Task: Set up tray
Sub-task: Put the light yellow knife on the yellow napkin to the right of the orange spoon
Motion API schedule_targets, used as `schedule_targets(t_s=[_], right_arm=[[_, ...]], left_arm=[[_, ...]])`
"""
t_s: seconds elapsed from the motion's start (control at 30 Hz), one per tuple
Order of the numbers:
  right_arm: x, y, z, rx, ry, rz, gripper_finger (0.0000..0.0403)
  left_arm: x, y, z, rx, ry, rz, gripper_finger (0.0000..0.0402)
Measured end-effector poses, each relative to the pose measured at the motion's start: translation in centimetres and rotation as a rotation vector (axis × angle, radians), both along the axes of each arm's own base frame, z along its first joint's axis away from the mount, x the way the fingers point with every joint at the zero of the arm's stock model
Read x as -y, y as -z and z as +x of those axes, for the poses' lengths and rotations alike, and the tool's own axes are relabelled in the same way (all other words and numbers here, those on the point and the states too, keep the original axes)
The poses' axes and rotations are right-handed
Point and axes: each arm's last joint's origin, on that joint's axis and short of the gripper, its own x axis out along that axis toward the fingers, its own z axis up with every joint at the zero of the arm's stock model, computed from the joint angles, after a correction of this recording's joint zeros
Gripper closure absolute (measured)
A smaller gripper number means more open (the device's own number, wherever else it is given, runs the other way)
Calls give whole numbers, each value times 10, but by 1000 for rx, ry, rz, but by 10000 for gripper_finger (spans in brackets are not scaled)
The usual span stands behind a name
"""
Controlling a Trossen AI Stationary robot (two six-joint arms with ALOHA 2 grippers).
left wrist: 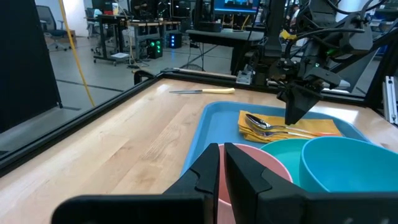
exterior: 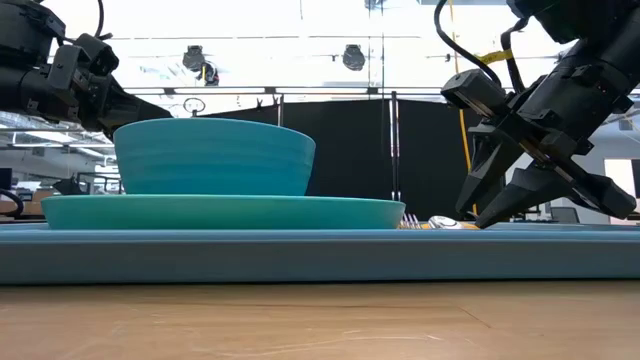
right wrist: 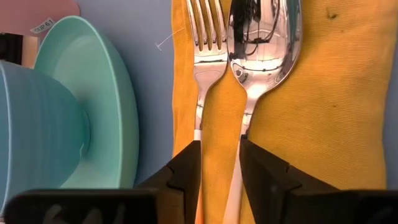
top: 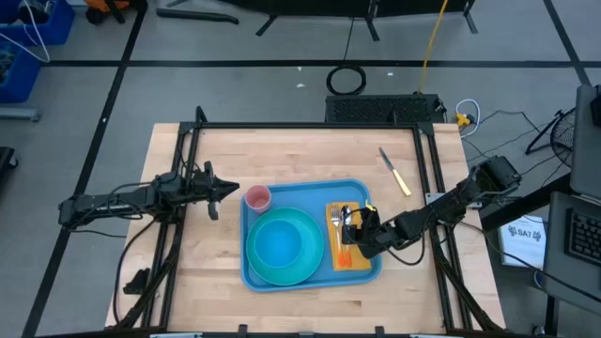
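The blue tray (top: 310,192) lies flat on the table's middle. On it rest a turquoise plate (top: 314,246) carrying a turquoise bowl (top: 277,242), a pink cup (top: 257,198) at the far left corner, and a yellow napkin (right wrist: 323,93) on its right part. A fork (right wrist: 208,37) and a spoon (right wrist: 264,37) lie side by side on the napkin. My right gripper (right wrist: 220,162) is low over the napkin and open by a narrow gap, with the spoon's handle (right wrist: 235,180) between its fingers. My left gripper (top: 225,192) hovers shut just left of the pink cup. My right gripper comes down slanting from the table's right, and its fingertips (exterior: 480,218) reach napkin level either side of the spoon's handle. The spoon lies flat on the napkin. Whether the fingers touch the handle or the napkin, I cannot tell.
A knife with a yellow handle (top: 395,170) lies on the bare wood beyond the tray's far right corner. A black frame (top: 310,126) borders the table's far, left and right sides. Bare wood shows left of the tray and along the near edge.
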Motion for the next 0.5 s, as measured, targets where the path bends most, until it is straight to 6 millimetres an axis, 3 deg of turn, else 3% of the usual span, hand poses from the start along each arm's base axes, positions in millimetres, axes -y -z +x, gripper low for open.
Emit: schedule_targets(t_s=[0.23, 0.5], right_arm=[[5, -6, 0, 1, -34, -36, 294], [43, -56, -5, 99, -137, -215, 296]], left_arm=[[0, 0, 0, 0, 0, 0, 376], [0, 0, 0, 0, 0, 0, 376]])
